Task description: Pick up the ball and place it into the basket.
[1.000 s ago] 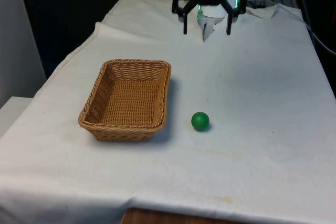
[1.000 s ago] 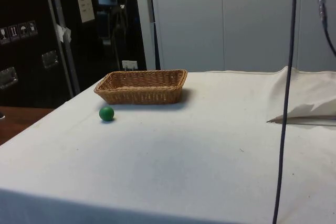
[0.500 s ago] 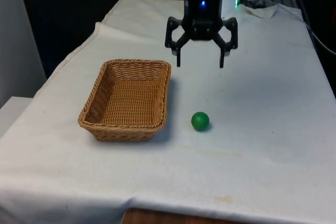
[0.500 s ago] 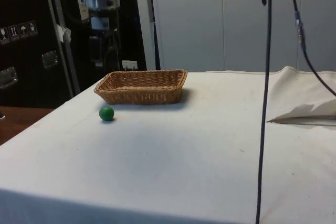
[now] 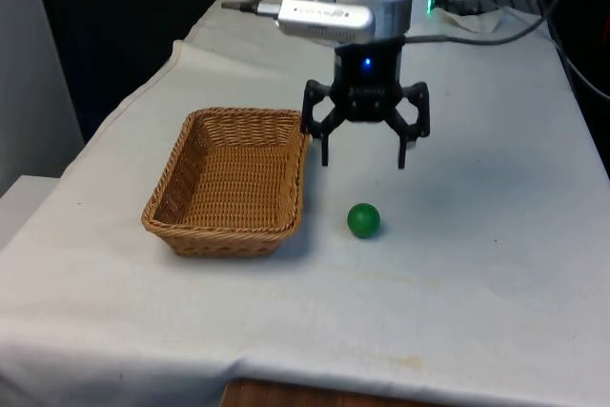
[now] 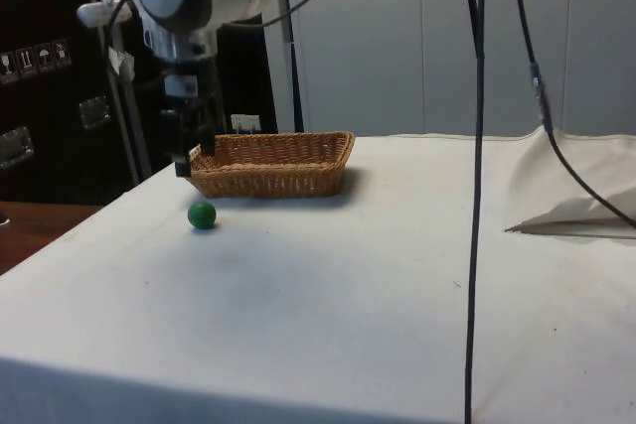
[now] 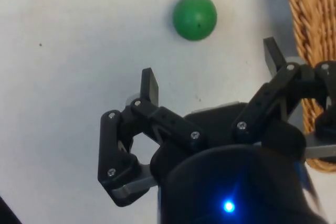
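A small green ball [image 5: 363,220] [image 6: 202,214] [image 7: 195,16] lies on the white cloth, just off the wicker basket's [image 5: 232,180] [image 6: 270,162] [image 7: 312,35] long side on the front view's right. My gripper [image 5: 363,161] [image 6: 192,165] [image 7: 211,65] hangs open above the cloth, a little behind the ball and beside the basket's far corner. Nothing is between its fingers [image 7: 149,85]. The basket holds nothing.
A crumpled fold of white cloth [image 6: 581,208] lies at the table's far end near the robot base. Black cables [image 6: 475,186] hang down in the side view. The table's front edge [image 5: 315,383] lies below the ball.
The arm has come forward and down from the table's far end. The open gripper now hangs low near the ball. Ball and basket have not moved.
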`<state>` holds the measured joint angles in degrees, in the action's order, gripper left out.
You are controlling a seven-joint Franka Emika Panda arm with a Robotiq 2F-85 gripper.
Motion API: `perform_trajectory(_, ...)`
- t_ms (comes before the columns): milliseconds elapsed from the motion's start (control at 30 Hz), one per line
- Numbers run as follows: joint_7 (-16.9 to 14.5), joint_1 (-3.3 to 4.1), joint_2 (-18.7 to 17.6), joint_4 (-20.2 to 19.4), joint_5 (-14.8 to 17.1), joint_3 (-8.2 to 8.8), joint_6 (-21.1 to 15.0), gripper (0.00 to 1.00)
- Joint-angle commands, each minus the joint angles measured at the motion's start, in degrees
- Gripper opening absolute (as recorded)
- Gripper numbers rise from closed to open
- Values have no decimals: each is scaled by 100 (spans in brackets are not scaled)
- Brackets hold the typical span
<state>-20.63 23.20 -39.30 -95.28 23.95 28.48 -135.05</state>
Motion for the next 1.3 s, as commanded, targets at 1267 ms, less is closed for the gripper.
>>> perform_trajectory(1267,-716,-17,-968,275,1295,-86,-510,100)
